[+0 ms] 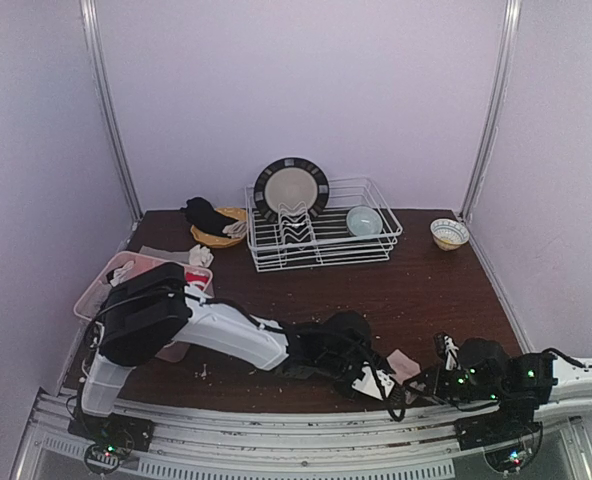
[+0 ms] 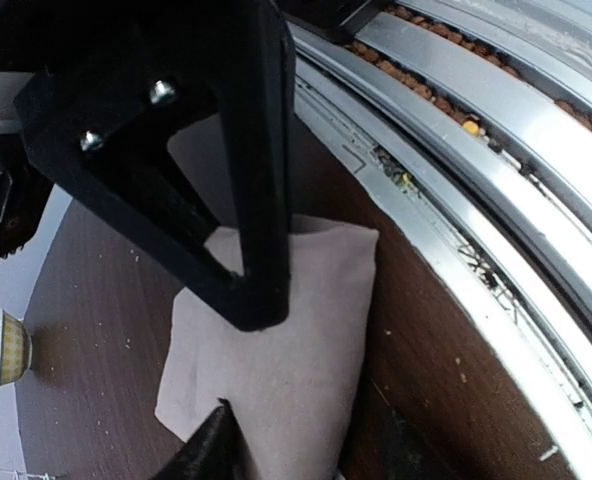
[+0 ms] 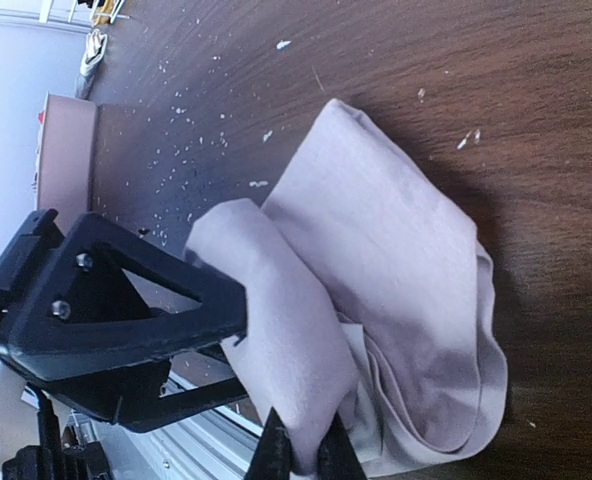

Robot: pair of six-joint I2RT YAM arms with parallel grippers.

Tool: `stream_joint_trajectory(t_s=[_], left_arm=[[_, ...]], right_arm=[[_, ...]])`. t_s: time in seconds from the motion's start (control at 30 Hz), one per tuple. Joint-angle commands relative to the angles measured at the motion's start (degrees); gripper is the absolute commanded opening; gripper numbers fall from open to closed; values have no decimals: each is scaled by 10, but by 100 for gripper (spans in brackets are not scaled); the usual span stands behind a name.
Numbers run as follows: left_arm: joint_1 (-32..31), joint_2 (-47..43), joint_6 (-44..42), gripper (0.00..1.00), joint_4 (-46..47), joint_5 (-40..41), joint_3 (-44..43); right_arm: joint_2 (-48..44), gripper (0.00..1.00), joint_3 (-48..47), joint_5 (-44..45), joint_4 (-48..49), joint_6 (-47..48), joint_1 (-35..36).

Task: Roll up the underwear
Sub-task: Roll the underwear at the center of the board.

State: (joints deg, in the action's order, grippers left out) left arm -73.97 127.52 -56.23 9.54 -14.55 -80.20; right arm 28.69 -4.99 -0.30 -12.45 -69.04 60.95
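Far off to the left of the left gripper (image 1: pixel 374 382), a pink bin (image 1: pixel 88 300) is sitting on the dark table (image 1: pixel 426 295). That gripper is hovering low by the near edge with its jaws apart, one finger (image 2: pixel 246 200) lying across the pale pink underwear (image 2: pixel 286 380) and the other showing at the cloth's opposite edge. Just to its right, the right gripper (image 3: pixel 304 455) is pinching a raised fold of the underwear, jaws closed together on the cloth. Well beyond both grippers, a wire dish rack (image 1: pixel 321 262) is holding a plate (image 1: pixel 291 188) upright.
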Motion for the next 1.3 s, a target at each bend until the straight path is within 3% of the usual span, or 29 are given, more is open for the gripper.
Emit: stream_joint_trajectory(t_s=[0.0,0.1,0.2,0.27,0.4,0.57,0.7,0.97,1.27], left_arm=[[2,31,-23,39,-63,-8,-48],[3,41,-23,18,-84,-3,-64],[3,41,-20,0,-113,-5,-68],[3,38,-15,0,-145,-13,-72],[4,30,-4,0,-218,-36,-82],[9,34,13,0,-336,-71,-127],[24,50,43,0,-422,-138,-179],[36,112,132,0,-564,-200,-301],[36,185,177,0,-642,-247,-412]], right_arm=[[-13,0,24,2,-112,3,-2],[-10,0,17,1,-114,12,-3],[-8,19,-10,8,-138,34,-3],[-4,32,-35,20,-159,51,-2],[18,40,-91,43,-201,94,-1],[57,42,-142,57,-218,141,0],[76,42,-153,32,-177,189,2],[51,42,-107,14,-67,221,2],[28,41,-61,-68,-4,240,2]])
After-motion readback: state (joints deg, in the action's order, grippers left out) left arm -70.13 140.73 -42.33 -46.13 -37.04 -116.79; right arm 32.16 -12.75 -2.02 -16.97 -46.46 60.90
